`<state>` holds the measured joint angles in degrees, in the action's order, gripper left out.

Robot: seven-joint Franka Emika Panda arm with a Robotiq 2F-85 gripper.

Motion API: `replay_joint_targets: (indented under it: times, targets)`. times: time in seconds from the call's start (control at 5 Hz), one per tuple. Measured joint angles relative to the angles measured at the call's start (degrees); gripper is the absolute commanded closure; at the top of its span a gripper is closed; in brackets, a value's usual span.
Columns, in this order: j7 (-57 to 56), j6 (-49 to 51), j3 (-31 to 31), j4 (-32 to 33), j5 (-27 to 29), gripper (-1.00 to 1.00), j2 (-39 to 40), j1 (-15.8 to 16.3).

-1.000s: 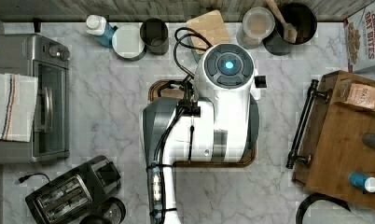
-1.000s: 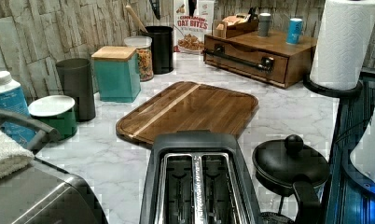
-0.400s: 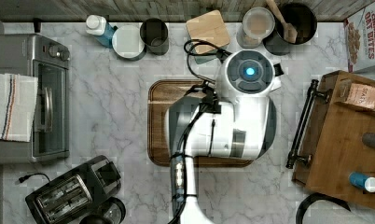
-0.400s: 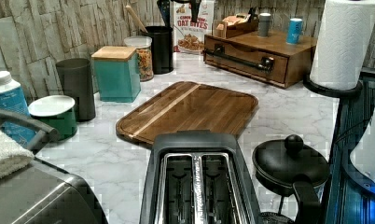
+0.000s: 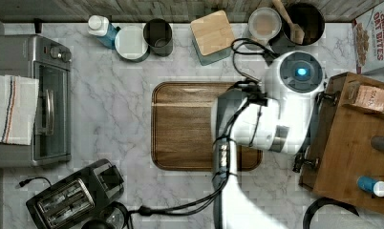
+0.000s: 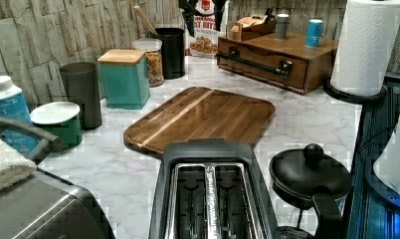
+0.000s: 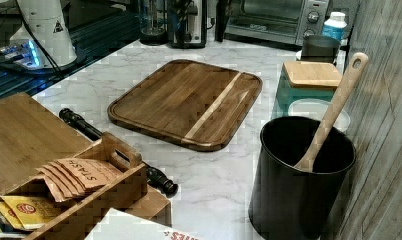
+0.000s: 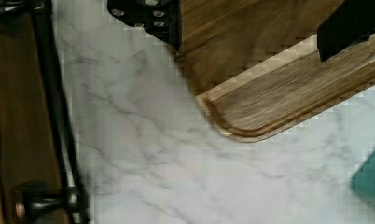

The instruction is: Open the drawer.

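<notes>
Item: drawer (image 6: 267, 59), wide, shallow, brown wood, set in the front of a low wooden box on the marble counter (image 5: 109, 119); it sat fully shut, its front flush with the box. Its long black bar handle (image 8: 59, 112) stood proud of the front on two posts, leaving a gap behind the bar, presumably so that fingers could hook it. Item: gripper (image 8: 251, 28), pointed down at the counter; its two black fingers (image 8: 150, 18) stood wide apart and held nothing. Under and between the fingers lay a corner of the cutting board (image 8: 269, 98); the handle lay off to one side of them, near but with bare marble between, not yet touched. The open spread probably served to straddle the bar. In the left view the fingers hung high above the counter, close to the drawer front and in front of the cereal box (image 6: 205, 30). Change noted: against the top view of a second before, the arm (image 5: 276, 109) had travelled from over the board's middle toward the drawer side; nothing on the counter had shifted.
</notes>
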<state>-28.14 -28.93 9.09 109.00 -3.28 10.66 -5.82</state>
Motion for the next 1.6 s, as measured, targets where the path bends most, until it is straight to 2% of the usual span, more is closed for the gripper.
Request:
replay_joint_targets:
  times: [0.6,0.8,1.0,1.2,1.4,1.6]
  targets:
    - [-6.6,-9.3,3.4,2.3,1.5,-1.00,5.6,-10.5]
    - [-12.0,-9.6,3.8,2.5,1.6,-1.00,5.6,-12.2]
    - [-13.5,-8.1,3.8,2.4,1.6,-1.00,5.6,-12.6]
    - [-13.5,-11.4,3.1,3.1,-0.2,-1.00,5.7,-12.4]
    - [-13.5,-13.2,3.2,3.3,-3.9,-1.00,5.7,-10.9]
    - [-13.5,-13.2,2.3,3.3,-5.3,-1.00,6.0,-10.3]
